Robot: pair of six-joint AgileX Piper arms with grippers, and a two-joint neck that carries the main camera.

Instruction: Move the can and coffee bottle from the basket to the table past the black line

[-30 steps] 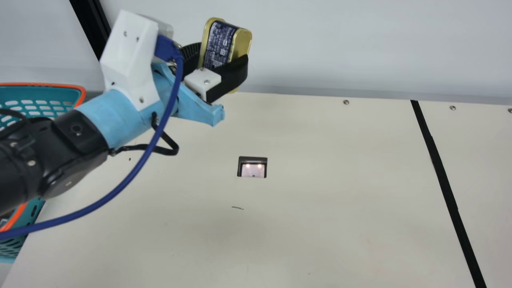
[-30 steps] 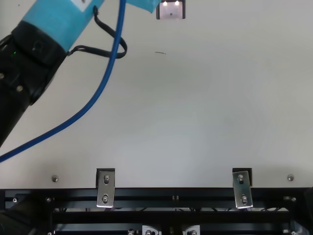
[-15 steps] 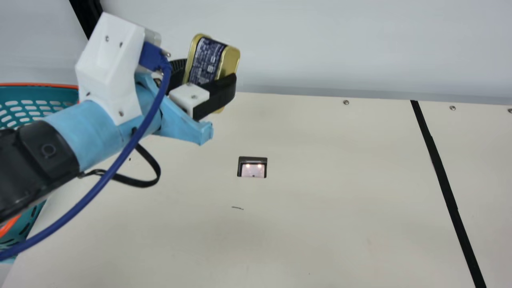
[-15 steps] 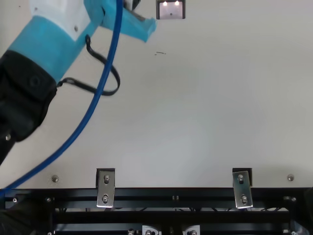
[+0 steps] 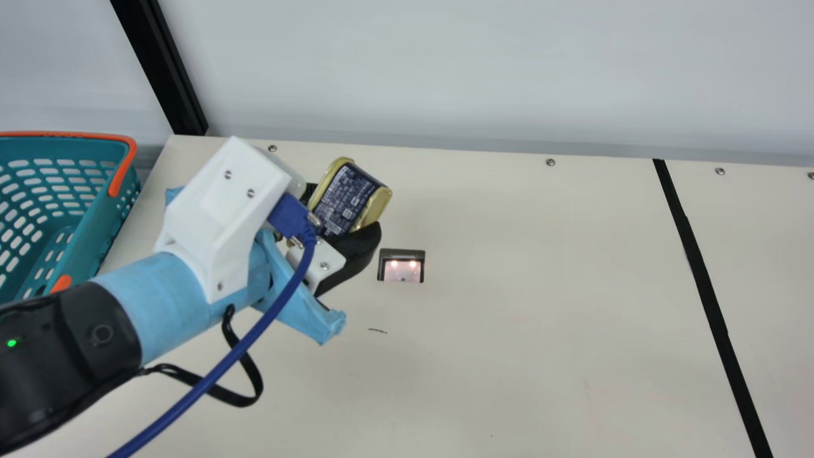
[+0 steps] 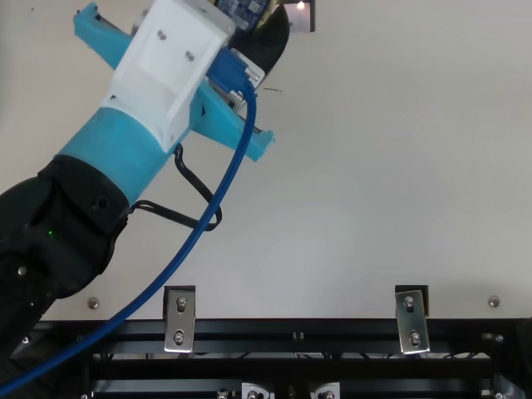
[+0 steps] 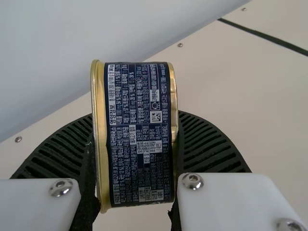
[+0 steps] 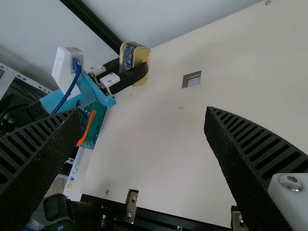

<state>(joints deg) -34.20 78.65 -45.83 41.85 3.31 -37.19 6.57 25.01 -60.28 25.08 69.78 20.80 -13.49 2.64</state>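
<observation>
My left gripper (image 5: 343, 238) is shut on the gold-rimmed can with a dark blue label (image 5: 346, 198), tilted above the table's left part, between the basket and the black line (image 5: 699, 280). In the left wrist view, the can (image 7: 139, 134) stands squeezed between both ribbed fingers of that gripper (image 7: 134, 154). The top view has part of the can (image 6: 243, 12) at its upper edge. In the right wrist view, my right gripper (image 8: 144, 130) is open, its fingers wide apart with nothing between them. The teal basket (image 5: 95, 222) is at the main view's left.
A small recessed metal fixture (image 5: 402, 266) sits in the table (image 5: 521, 331) just right of the held can. A blue cable (image 5: 235, 356) hangs in a curve from the left wrist. Metal brackets (image 6: 179, 320) line the table's near edge, and a wall rises behind the far edge.
My left arm has come lower and nearer with the can still gripped, first swinging slightly left, then back right. More of the basket has come into sight behind it.
</observation>
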